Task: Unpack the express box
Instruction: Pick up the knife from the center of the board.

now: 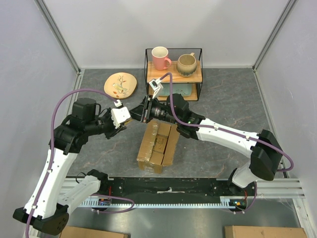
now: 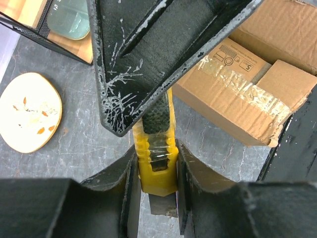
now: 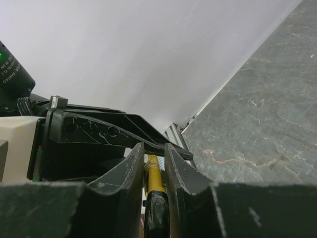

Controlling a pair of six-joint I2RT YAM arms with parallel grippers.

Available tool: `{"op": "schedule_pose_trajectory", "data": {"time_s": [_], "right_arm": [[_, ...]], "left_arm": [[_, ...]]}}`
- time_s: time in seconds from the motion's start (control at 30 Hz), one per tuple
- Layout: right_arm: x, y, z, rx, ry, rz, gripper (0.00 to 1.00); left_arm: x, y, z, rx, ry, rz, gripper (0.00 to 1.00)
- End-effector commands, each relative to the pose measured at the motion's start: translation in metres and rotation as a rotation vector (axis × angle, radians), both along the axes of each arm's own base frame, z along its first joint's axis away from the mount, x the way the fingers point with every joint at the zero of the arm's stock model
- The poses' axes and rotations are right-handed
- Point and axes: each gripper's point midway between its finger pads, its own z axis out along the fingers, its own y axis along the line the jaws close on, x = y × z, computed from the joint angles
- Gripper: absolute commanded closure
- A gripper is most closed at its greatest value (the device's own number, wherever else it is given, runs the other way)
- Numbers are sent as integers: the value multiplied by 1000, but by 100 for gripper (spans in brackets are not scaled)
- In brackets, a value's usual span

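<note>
The box (image 1: 158, 145) lay on the table (image 1: 233, 99) just in front of the arm bases, with its long top flaps open. Clear tape ran along its top seam, and it was already slit. Above its far end the two grippers met tip to tip around a yellow cutter (image 2: 157, 163). The left gripper (image 2: 156, 151) was clamped on the yellow body, and the right gripper (image 3: 153, 151) was closing on the black ribbed part further along. A grey strip showed past the yellow end, toward the left wrist. It may have been the blade, but that could not be told. This looked like a handover or re-grip, meant to leave one arm holding the cutter. To do it well, neither gripper should let go until the other's hold was firm and square on the handle. A squeeze on the ribbed slider alone could shift the blade. The arm that kept the cutter would want the cutting end free and pointing down. The other arm should back away along the handle's line, not across it. The plate (image 1: 120, 84) and the rack (image 1: 173, 74) stood beyond the box, out of the way.
</note>
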Motion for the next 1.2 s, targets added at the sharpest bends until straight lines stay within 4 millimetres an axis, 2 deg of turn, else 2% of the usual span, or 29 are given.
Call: {"op": "schedule_pose_trajectory", "data": {"time_s": [0.0,0.1,0.13,0.17,0.2,0.27,0.3,0.33,0.37,0.4,0.43,0.47,0.5,0.53,0.57,0.6,0.63,0.67,0.7,0.73,0.8,0.83,0.87,0.97,1.0,1.03,1.07,1.13,1.17], "right_arm": [[-3,7,2,24,19,41,72],[-7,9,-4,18,43,67,85],[-8,10,-5,14,51,72,96],[-8,9,-6,9,53,78,99],[-9,8,-12,-12,67,77,100],[-5,0,-8,-30,57,60,100],[0,-7,-16,-74,57,35,100],[9,-16,-17,-92,52,8,100],[12,-27,-8,-93,39,-13,100],[16,-38,-16,-133,50,-33,100],[29,-53,-15,-145,52,-77,100],[31,-68,-4,-142,35,-104,100],[42,-87,-12,-186,47,-150,100],[44,-99,-13,-202,53,-171,100],[42,-113,-3,-193,38,-194,100],[48,-130,-13,-231,71,-234,100],[49,-140,-14,-245,73,-261,100],[43,-152,-5,-236,65,-281,100],[39,-161,-19,-273,97,-300,100],[35,-169,-20,-286,100,-320,100],[26,-193,-24,-324,114,-394,100],[19,-208,-15,-330,88,-432,100],[23,-224,-15,-360,80,-518,100],[7,-268,-23,-479,95,-633,100],[9,-282,-25,-510,96,-694,100],[6,-288,-31,-537,100,-709,100],[3,-293,-50,-575,125,-714,100],[0,-291,-75,-607,169,-696,100],[1,-288,-102,-636,201,-680,100]], "left_arm": [[9,-2,10,1,-74,-13,98],[16,1,10,10,-92,11,98],[18,0,10,11,-91,14,94],[20,0,9,12,-93,17,88],[22,0,9,13,-95,19,72],[25,0,7,20,-89,22,54],[27,1,8,22,-98,32,38],[28,1,7,26,-103,30,29],[28,4,8,32,-117,37,22],[29,5,7,38,-124,41,11],[29,7,7,48,-140,38,8],[28,8,4,60,-142,39,6],[29,10,1,70,-145,40,4],[28,11,-6,88,-142,28,3],[27,11,-9,97,-145,19,3],[25,11,-12,105,-147,5,2],[21,13,-26,143,-140,-31,2],[17,12,-35,161,-139,-73,2],[15,15,-43,216,-189,-136,3],[10,18,-70,258,-163,-173,3],[13,25,-87,336,-222,-214,3],[12,28,-106,362,-202,-226,3],[16,29,-110,378,-219,-224,3],[12,24,-123,362,-208,-260,4],[12,22,-123,345,-210,-258,4],[11,19,-127,330,-194,-261,5],[9,14,-127,298,-181,-273,7],[5,8,-129,247,-136,-267,9],[-2,1,-129,203,-107,-290,11]]}}
